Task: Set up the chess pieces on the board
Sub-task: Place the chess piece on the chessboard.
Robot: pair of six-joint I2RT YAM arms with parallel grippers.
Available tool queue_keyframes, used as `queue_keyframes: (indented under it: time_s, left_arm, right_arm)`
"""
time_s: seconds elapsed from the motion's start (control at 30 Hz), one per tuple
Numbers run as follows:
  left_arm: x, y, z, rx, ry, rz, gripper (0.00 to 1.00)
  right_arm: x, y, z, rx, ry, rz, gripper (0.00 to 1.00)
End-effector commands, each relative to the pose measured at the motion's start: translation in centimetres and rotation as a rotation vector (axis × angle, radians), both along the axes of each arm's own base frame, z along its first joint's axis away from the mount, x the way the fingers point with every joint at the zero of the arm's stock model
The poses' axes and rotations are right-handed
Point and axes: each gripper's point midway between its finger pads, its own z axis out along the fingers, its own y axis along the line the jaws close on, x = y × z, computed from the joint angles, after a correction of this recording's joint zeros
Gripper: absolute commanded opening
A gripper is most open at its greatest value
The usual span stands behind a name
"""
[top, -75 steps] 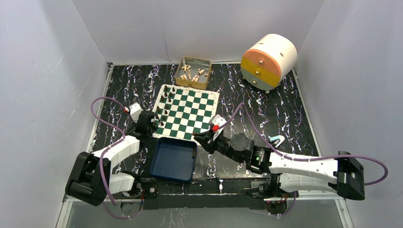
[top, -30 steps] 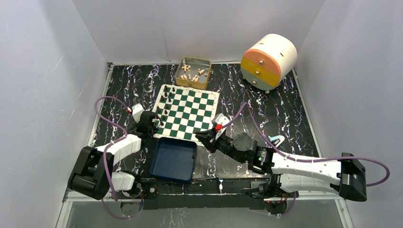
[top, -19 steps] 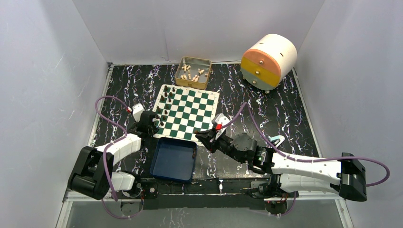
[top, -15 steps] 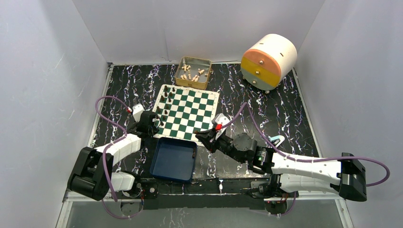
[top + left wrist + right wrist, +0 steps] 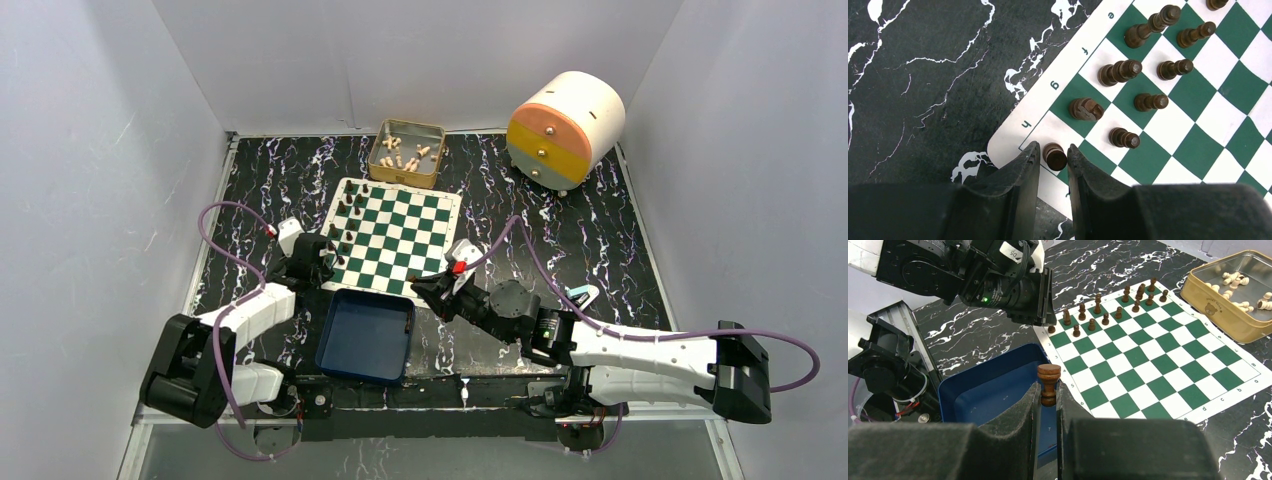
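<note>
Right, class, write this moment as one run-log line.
left gripper: open around corner piece standing on board | right gripper: shut on dark piece, held upright beside blue tray

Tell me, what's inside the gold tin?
Loose cream-white chess pieces lie in the gold tin. Anything underneath them is covered, and they're too small to count.

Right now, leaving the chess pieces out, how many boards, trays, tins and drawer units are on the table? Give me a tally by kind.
chess board: 1
blue tray: 1
gold tin: 1
round drawer unit: 1
Total: 4
</note>
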Motion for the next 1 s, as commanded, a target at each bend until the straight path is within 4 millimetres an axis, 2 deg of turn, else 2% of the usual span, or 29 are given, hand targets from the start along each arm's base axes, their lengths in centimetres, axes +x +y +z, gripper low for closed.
queue_keyframes:
  time_s: [0.0, 0.17, 0.33, 0.43, 0.57, 0.77, 0.9, 0.97]
  left_arm:
    - [1.3, 0.2, 2.7, 0.001, -0.071, 0.020, 0.26]
    - [1.7, -0.2, 4.5, -0.024, -0.098, 0.010, 0.30]
    - [2.2, -1.2, 7.9, -0.070, -0.158, -0.029, 0.35]
    - [2.3, -2.5, 10.4, -0.079, -0.191, -0.148, 0.35]
    - [1.5, -5.5, 14.1, -0.061, -0.253, -0.434, 0.35]
    - [-2.2, -9.9, 19.2, -0.027, -0.444, -0.889, 0.32]
    - [-5.8, -13.2, 20.7, 0.018, -0.563, -1.257, 0.32]
    - [-9.0, -15.3, 20.9, 0.022, -0.654, -1.532, 0.33]
  right_arm:
    - [0.1, 0.4, 2.4, 0.077, -0.007, -0.004, 0.11]
    - [0.1, 0.8, 1.2, 0.068, 0.051, -0.014, 0.11]
    - [-0.2, 1.5, 0.4, 0.062, 0.110, -0.001, 0.11]
    - [-0.3, 2.0, -0.2, 0.038, 0.136, 0.006, 0.11]
    - [-0.4, 2.6, -0.5, -0.003, 0.167, 0.018, 0.12]
    - [0.2, 2.8, -0.5, -0.011, 0.297, 0.113, 0.12]
    - [0.6, 2.5, -0.3, 0.006, 0.445, 0.224, 0.12]
    - [0.5, 2.4, 0.1, 0.020, 0.513, 0.289, 0.12]
